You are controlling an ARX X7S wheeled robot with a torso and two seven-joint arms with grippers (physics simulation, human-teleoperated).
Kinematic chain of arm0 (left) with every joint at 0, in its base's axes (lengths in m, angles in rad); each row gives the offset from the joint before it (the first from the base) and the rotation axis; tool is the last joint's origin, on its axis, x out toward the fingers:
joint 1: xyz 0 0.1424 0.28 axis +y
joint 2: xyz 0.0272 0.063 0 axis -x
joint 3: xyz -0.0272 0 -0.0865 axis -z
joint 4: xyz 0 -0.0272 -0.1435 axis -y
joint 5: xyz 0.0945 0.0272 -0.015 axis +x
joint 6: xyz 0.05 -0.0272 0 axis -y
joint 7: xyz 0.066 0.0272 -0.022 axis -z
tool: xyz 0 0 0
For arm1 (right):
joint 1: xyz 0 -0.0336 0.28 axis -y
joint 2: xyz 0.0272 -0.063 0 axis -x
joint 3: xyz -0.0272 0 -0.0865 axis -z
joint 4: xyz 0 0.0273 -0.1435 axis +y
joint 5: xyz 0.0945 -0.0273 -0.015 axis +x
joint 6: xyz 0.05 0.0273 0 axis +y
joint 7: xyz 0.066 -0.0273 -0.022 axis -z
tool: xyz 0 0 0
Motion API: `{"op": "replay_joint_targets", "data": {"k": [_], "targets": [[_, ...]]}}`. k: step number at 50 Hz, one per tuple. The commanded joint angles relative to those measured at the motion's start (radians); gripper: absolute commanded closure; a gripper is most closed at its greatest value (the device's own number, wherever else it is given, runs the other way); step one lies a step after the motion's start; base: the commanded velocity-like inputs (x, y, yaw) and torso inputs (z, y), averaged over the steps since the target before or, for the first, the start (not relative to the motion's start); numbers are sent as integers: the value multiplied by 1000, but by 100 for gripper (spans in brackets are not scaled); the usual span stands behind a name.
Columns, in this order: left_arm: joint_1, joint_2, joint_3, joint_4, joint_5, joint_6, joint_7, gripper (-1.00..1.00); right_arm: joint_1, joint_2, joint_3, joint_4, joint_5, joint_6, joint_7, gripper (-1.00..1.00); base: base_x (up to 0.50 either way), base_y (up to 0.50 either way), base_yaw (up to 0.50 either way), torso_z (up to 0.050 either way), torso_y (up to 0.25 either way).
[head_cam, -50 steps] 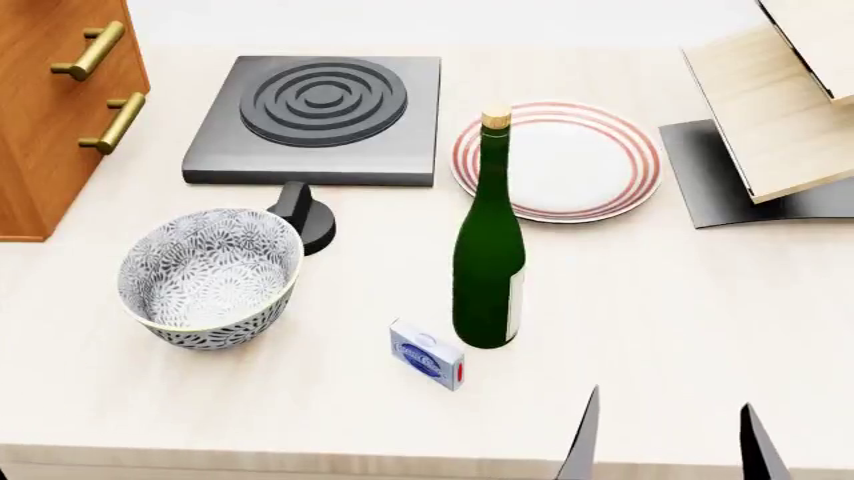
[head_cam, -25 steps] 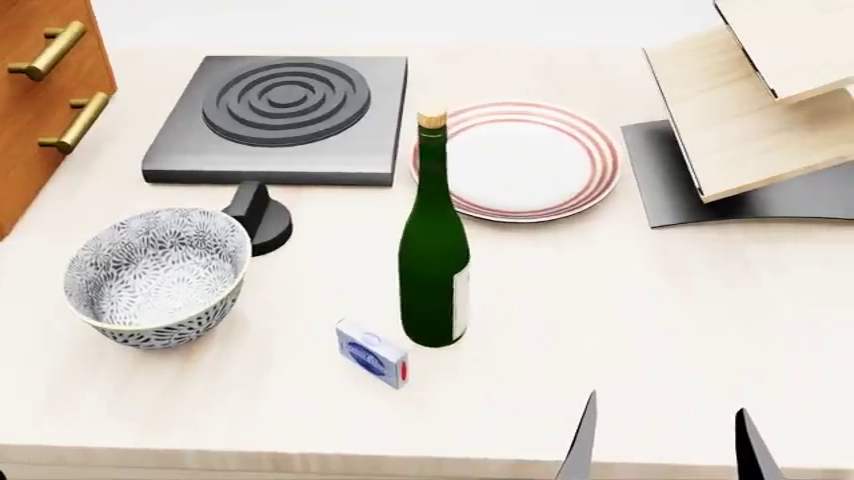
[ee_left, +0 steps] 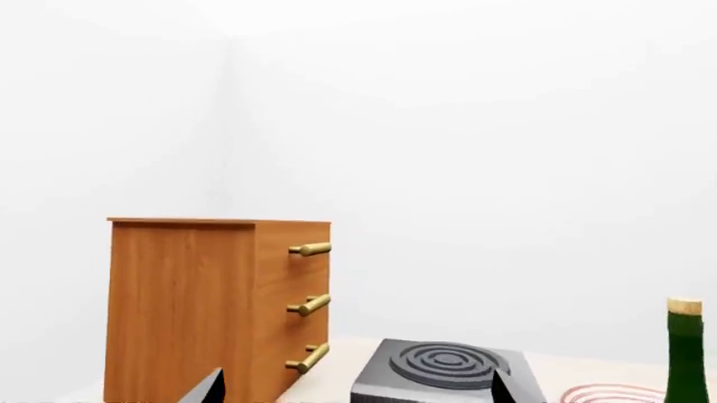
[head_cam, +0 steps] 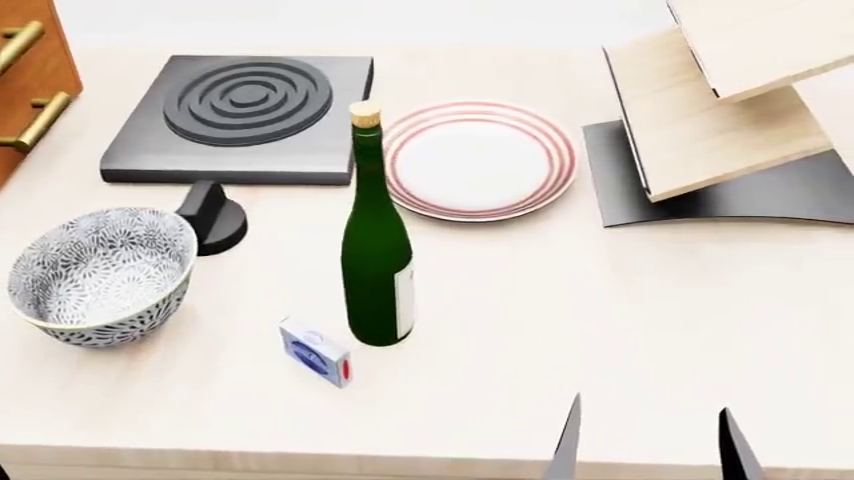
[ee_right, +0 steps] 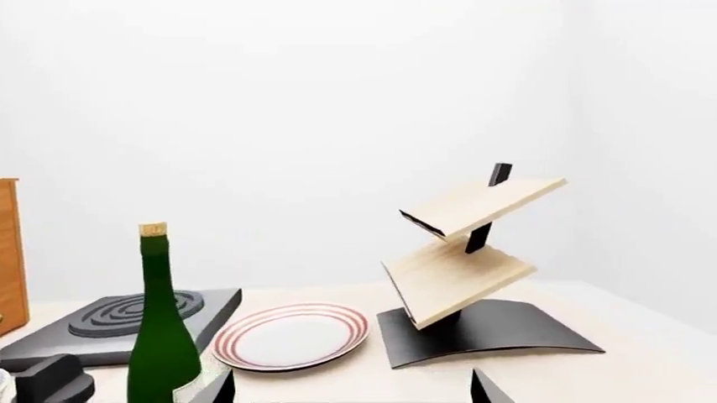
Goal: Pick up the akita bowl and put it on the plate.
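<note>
The akita bowl (head_cam: 96, 275), white with a dense grey-black floral pattern, stands upright and empty at the near left of the table. The plate (head_cam: 481, 160), white with thin red rings, lies flat at the back centre, to the right of the burner; it also shows in the right wrist view as the plate (ee_right: 294, 336). My right gripper (head_cam: 650, 450) is open at the near table edge, far right of the bowl, with nothing between its fingers. My left gripper (ee_left: 356, 390) is open and empty, facing the cabinet and burner; it is out of the head view.
A tall green bottle (head_cam: 376, 255) stands between bowl and plate. A small blue-and-white box (head_cam: 316, 352) lies near it. A dark burner (head_cam: 240, 105) with its knob (head_cam: 214, 215) sits at the back left, beside a wooden cabinet (head_cam: 27, 70). A tilted wooden rack (head_cam: 721, 110) is at the back right.
The head view has swung to the right, so the bowl, bottle, plate and burner all sit further left in it. No object has moved on the table; both grippers stay open.
</note>
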Motion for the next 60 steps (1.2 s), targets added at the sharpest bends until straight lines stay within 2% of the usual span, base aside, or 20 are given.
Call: {"op": "replay_joint_targets", "data": {"k": [1, 17, 18, 60], "targets": [[3, -8, 4, -12, -7, 12, -6, -100, 0, 5, -19, 8, -6, -6, 4, -100, 0, -164, 0, 0, 0], [6, -13, 13, -24, -9, 25, -15, -100, 2, 12, -38, 19, -10, -12, 13, -100, 0, -165, 0, 0, 0], [6, -12, 29, -48, -1, 37, -9, -100, -6, 14, -69, 31, -36, -43, -3, -100, 234, -133, 0, 0, 0], [7, -33, 51, -59, -9, 53, -33, -100, 12, 32, -112, 62, -67, -41, 29, -100, 212, -55, 0, 0, 0]]}}
